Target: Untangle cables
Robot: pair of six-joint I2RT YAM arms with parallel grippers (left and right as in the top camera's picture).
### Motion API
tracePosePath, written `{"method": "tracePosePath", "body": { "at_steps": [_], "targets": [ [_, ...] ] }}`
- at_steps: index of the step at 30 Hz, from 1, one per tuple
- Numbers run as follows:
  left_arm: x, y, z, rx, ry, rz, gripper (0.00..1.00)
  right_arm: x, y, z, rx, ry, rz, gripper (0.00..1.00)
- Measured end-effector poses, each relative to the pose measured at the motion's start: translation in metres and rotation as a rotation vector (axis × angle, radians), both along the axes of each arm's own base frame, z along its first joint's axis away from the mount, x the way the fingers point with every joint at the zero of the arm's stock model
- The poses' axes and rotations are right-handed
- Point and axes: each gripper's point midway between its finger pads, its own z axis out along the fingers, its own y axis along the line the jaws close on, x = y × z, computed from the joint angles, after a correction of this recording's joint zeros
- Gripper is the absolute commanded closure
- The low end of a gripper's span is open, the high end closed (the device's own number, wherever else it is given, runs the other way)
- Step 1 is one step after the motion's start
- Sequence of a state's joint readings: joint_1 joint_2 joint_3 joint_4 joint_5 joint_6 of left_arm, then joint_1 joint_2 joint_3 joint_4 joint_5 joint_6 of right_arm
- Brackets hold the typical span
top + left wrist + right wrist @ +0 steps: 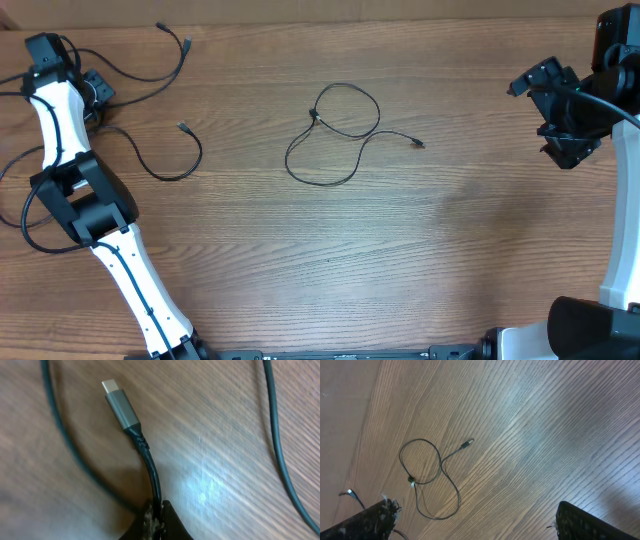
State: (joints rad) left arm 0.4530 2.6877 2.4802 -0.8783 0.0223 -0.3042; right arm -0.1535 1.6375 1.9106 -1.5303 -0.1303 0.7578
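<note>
Far over on the left of the brown wood-grain table, your left gripper has its fingers pinched shut on a thin black cord with a grey metal plug, gripping it close behind the plug. That short hold is the first hazard: a sharp tug could let the cord slide out through the tips. Another dark strand on its left and a slimmer dark strand on its right lie close by. You cannot tell from the wrist view whether either passes over the held cord, so a pull may drag one along and tangle things again. Mid-table, well apart from both arms, lies a looped thin black cord that crosses itself at a small pinch point. Hauling on its free end would likely tighten that crossing instead of opening it. Your right gripper hangs at the far right, its fingers spread wide and holding nothing.
</note>
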Motion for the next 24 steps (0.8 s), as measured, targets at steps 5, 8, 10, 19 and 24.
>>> {"method": "tracePosePath", "body": {
  "at_steps": [5,8,10,19,24],
  "targets": [
    [-0.004,-0.011,0.057,-0.039,-0.058,0.015,0.96,0.000,0.000,0.000,0.000,0.000,0.000,0.00],
    [-0.005,-0.013,0.113,-0.020,-0.142,0.020,0.96,0.000,0.000,0.000,0.000,0.000,0.000,0.00],
    [-0.014,-0.019,0.132,-0.027,-0.143,0.021,0.96,0.000,0.000,0.000,0.000,0.000,0.000,0.00],
    [-0.067,-0.051,0.110,-0.148,0.098,0.021,0.96,0.000,0.000,0.000,0.000,0.000,0.000,0.00],
    [-0.078,-0.068,0.103,-0.177,0.166,0.005,0.96,0.000,0.000,0.000,0.000,0.000,0.000,0.00]
  ]
}}
